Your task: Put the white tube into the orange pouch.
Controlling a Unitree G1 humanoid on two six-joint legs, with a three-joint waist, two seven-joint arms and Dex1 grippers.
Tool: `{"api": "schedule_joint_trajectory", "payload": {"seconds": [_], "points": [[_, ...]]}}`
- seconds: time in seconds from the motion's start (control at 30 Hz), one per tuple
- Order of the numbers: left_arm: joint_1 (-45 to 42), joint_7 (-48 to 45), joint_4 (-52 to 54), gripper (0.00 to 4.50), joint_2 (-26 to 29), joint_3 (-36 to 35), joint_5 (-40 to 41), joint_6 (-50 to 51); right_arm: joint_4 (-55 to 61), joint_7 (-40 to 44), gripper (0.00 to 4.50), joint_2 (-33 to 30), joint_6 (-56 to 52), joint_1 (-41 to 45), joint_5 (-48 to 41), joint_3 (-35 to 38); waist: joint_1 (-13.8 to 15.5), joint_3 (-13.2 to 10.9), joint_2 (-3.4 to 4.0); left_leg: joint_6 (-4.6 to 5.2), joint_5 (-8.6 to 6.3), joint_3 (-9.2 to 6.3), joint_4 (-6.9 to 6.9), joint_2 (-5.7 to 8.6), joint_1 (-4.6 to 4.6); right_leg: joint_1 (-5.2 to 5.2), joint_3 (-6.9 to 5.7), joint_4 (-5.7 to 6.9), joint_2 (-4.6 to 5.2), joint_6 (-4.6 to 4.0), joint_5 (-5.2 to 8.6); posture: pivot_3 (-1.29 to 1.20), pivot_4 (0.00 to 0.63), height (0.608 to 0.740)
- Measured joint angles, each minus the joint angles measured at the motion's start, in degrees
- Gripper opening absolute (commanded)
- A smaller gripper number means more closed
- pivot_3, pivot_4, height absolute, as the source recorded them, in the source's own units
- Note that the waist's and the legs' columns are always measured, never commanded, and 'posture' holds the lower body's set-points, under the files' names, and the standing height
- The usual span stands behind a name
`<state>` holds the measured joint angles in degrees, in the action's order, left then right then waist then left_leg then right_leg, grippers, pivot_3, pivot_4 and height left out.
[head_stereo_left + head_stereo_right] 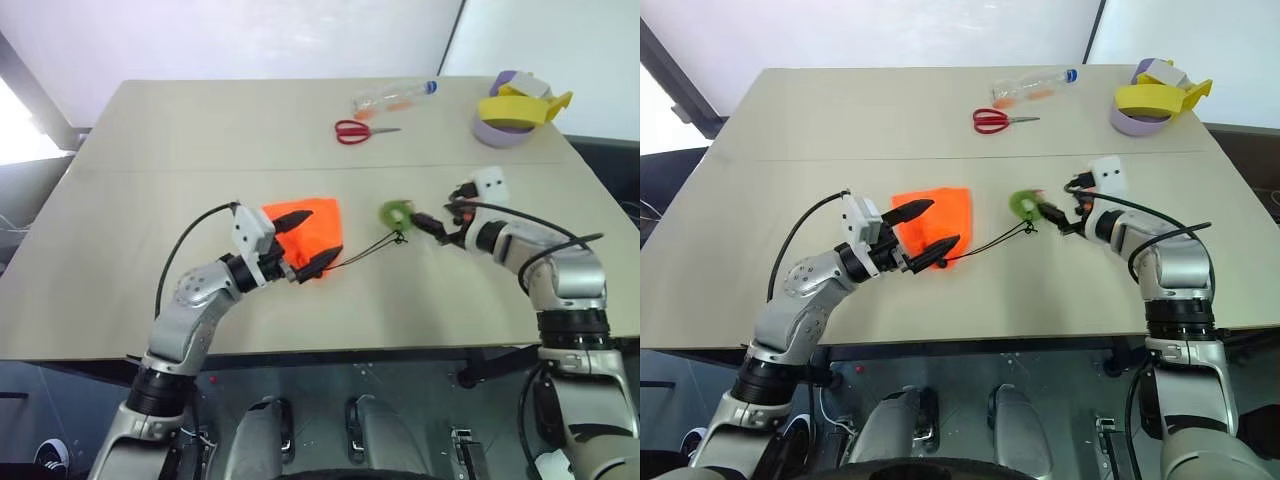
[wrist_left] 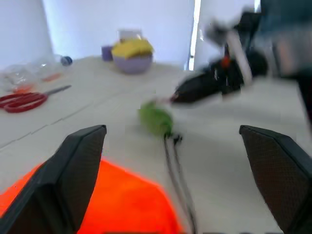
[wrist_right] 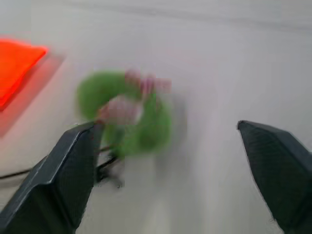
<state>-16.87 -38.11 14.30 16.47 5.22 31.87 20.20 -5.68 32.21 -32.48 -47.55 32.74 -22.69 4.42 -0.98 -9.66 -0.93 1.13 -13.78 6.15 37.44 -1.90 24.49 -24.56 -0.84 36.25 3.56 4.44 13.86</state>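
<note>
The orange pouch [image 1: 933, 222] lies flat near the middle of the table [image 1: 790, 120], and the left gripper [image 1: 925, 227] stands just over it with fingers spread wide and empty, probably because the pouch was let go. The right gripper [image 1: 430, 222], also wide apart, is beside the green disc [image 1: 396, 212] on the black cord [image 1: 370, 248]. The white tube cannot be made out; it is perhaps inside the bright, soft, closed-looking pouch.

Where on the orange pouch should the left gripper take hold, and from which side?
Grip the orange pouch at its near edge, coming from the robot's side: it lies flat, and the open left gripper already straddles that edge.
</note>
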Motion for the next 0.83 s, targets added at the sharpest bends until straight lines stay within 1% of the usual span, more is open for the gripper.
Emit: {"api": "schedule_joint_trajectory", "payload": {"seconds": [0.07,0.13,0.23,0.27,0.3,0.37,0.43,0.53,0.6,0.67,0.73,0.83], "points": [[0.3,1.4,2.4,4.48,-0.4,-0.2,2.9,4.0,2.6,2.2,4.47,-0.2,0.1,-0.4,0.4,-3.6,0.0,0.0,0.00,0.00,0.00,-0.06,0.00,0.00,-0.05,0.00,0.00,0.05,-0.13,0.00,0.00,0.00,0.150,0.740],[0.3,2.1,3.6,4.48,0.8,-2.0,5.0,6.5,3.1,3.7,4.47,-1.9,1.6,-0.9,2.1,-5.9,0.1,0.0,0.00,-0.01,0.01,-0.10,0.02,0.00,-0.07,0.00,-0.02,0.07,-0.21,-0.02,0.01,0.00,0.150,0.740],[0.2,4.0,3.2,4.48,3.0,-8.8,9.3,9.9,3.7,8.1,4.47,-4.7,4.4,-3.1,1.1,-4.0,0.4,0.0,0.00,-0.01,0.01,-0.11,0.15,0.01,-0.04,0.04,-0.03,0.06,-0.22,-0.07,0.04,0.00,0.150,0.740],[0.2,4.0,2.5,4.48,5.1,-10.0,8.8,9.9,5.2,9.9,4.47,-5.4,5.3,-4.4,0.1,-2.6,0.3,0.0,-0.01,-0.01,0.01,-0.12,0.18,0.01,-0.03,0.05,-0.03,0.06,-0.21,-0.07,0.04,0.00,0.150,0.740],[0.7,3.5,1.4,4.48,8.7,-10.8,6.9,9.3,7.9,11.9,4.47,-6.5,6.2,-6.2,-1.3,-1.1,0.3,0.0,-0.01,-0.01,0.00,-0.11,0.17,0.01,-0.04,0.06,-0.03,0.03,-0.22,-0.07,0.04,0.00,0.150,0.740],[2.1,2.4,-1.0,4.48,13.9,-11.8,2.9,7.6,13.6,15.3,4.47,-8.7,7.5,-10.6,-3.4,1.1,0.2,0.0,-0.01,-0.01,0.00,-0.10,0.11,0.01,-0.04,0.07,-0.03,-0.04,-0.19,-0.15,0.09,0.00,0.150,0.740],[3.4,1.1,-4.3,4.48,16.4,-14.7,1.4,5.8,18.0,19.3,4.47,-11.0,9.3,-15.2,-4.7,1.7,0.3,0.0,-0.03,-0.01,-0.01,-0.09,0.07,0.01,-0.04,0.07,-0.04,-0.10,-0.04,-0.23,0.13,0.00,0.150,0.740],[5.6,-1.6,-8.4,4.48,19.8,-18.7,1.0,3.8,20.5,23.9,4.47,-13.7,12.5,-19.9,-5.2,1.8,0.2,0.0,-0.04,-0.01,-0.02,-0.07,0.07,0.02,-0.04,0.06,-0.02,-0.13,0.06,-0.29,0.15,0.00,0.150,0.740],[7.3,-3.2,-11.4,4.48,21.2,-20.3,-0.1,2.0,20.7,26.2,4.47,-15.1,14.4,-21.8,-5.1,2.3,0.3,0.0,-0.04,-0.05,-0.04,-0.07,0.07,0.02,-0.05,0.04,0.02,-0.15,0.14,-0.34,0.14,0.00,0.150,0.740],[7.6,-3.9,-15.0,4.48,21.3,-21.6,-0.4,0.8,20.4,27.7,4.47,-16.2,16.6,-22.8,-4.4,2.4,0.3,0.0,-0.05,-0.18,-0.12,-0.07,0.03,0.01,-0.04,0.01,0.03,-0.16,0.20,-0.45,0.08,0.00,0.150,0.740],[6.9,-3.2,-18.8,4.48,21.1,-23.6,-0.4,0.5,19.1,28.4,4.47,-16.4,19.1,-22.9,-3.1,2.4,0.4,0.0,-0.09,-0.23,-0.14,-0.09,-0.02,0.01,-0.04,-0.02,0.02,-0.17,0.25,-0.53,0.03,0.00,0.150,0.740],[5.5,-2.0,-21.4,4.48,21.1,-25.3,-0.7,0.0,17.6,28.5,4.47,-16.2,20.3,-22.9,-2.3,2.4,0.4,0.0,-0.09,-0.24,-0.15,-0.08,-0.17,0.03,-0.03,-0.08,0.00,-0.19,0.36,-0.61,-0.02,0.00,0.150,0.740]]}}
